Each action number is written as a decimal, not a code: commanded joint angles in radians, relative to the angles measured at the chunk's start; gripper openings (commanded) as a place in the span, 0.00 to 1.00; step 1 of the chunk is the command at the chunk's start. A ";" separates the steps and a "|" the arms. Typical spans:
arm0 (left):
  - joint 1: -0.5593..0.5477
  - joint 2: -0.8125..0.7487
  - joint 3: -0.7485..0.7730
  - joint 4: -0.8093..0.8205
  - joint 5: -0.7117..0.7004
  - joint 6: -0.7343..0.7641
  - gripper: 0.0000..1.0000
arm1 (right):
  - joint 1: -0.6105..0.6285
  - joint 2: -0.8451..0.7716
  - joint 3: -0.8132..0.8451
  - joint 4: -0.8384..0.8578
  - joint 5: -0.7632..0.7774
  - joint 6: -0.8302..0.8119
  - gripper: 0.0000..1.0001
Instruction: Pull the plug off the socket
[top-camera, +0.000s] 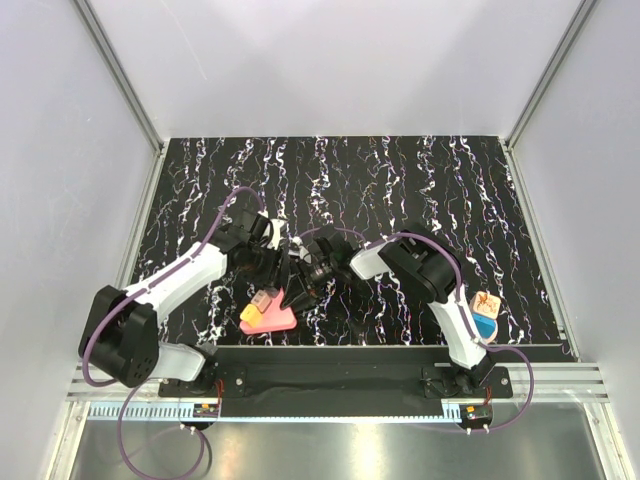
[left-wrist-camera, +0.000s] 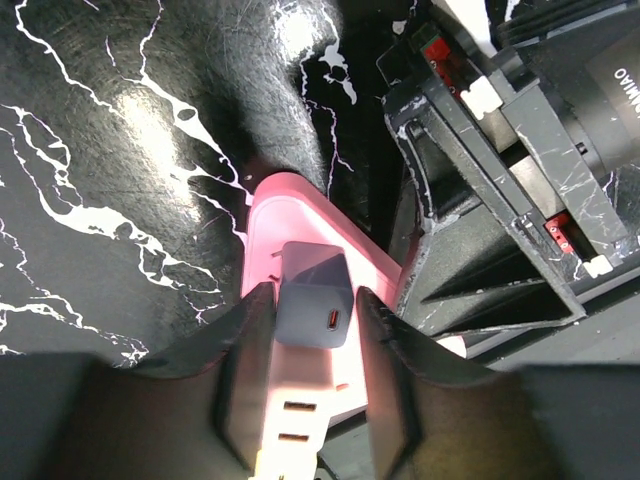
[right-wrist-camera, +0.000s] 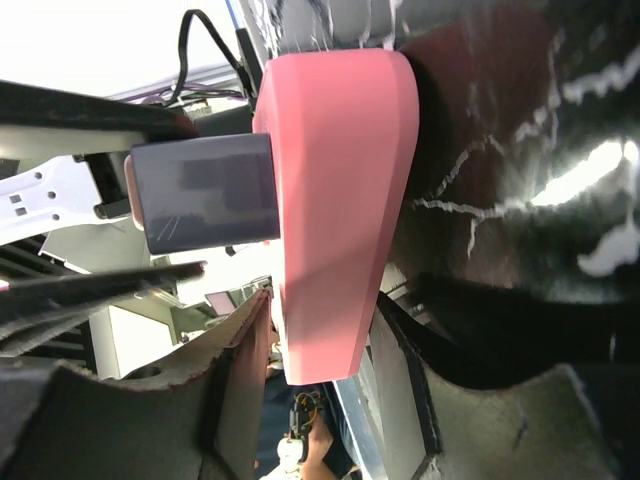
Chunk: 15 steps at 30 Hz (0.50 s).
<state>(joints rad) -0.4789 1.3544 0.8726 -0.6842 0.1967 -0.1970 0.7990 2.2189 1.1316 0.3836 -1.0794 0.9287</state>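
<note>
Straddles the grey charger plug (left-wrist-camera: 318, 275) with the left tool (left-wrist-camera: 313, 300), one finger on each side. Straddles the pink socket block (right-wrist-camera: 340, 150) with the right tool (right-wrist-camera: 325, 305); cannot tell whether clenched. Shows the plug seated in that block, on the black marbled worktop (top-camera: 400, 180).

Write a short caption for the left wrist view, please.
Left claw straddles the gray plug, seated in the pink socket.

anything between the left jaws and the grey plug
Nothing visible. The jaws of the left gripper flank the grey plug, seated in the pink socket; whether they touch it is unclear.
</note>
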 joint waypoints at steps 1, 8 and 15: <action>-0.009 0.023 -0.018 0.031 0.003 -0.016 0.47 | -0.004 0.030 0.003 0.098 0.001 0.061 0.50; -0.012 0.025 -0.023 0.037 0.004 -0.016 0.56 | -0.004 0.021 -0.009 0.103 0.010 0.062 0.46; -0.012 0.012 -0.027 0.041 -0.005 -0.021 0.34 | -0.003 0.015 -0.020 0.090 0.019 0.045 0.46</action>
<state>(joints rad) -0.4847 1.3785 0.8555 -0.6792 0.1749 -0.2070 0.7982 2.2368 1.1187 0.4706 -1.0817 0.9680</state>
